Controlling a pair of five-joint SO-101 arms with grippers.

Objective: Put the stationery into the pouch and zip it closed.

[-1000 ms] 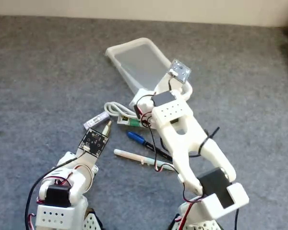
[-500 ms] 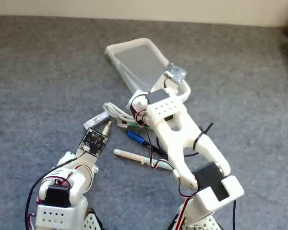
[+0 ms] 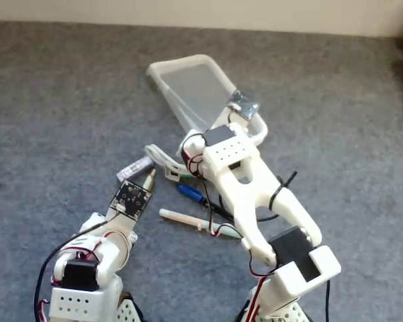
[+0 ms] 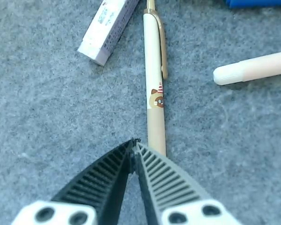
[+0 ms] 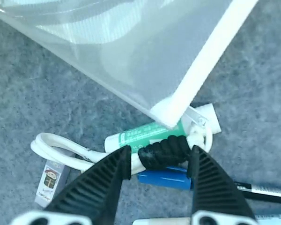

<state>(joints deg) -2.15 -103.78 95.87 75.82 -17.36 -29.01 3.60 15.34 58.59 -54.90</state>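
my right pincer (image 5: 159, 157) stands part open around the black knot (image 5: 164, 151), just by a corner of the pouch (image 5: 131, 47). my left pincer (image 4: 133, 143) is pinched together, tip beside the cream pen (image 4: 154, 93) on the carpet (image 4: 37, 117).

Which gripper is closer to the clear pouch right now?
Right. The right gripper hangs open at the near corner of the pouch, above the green tube. The left gripper is shut over the end of the cream pen, farther from the pouch.
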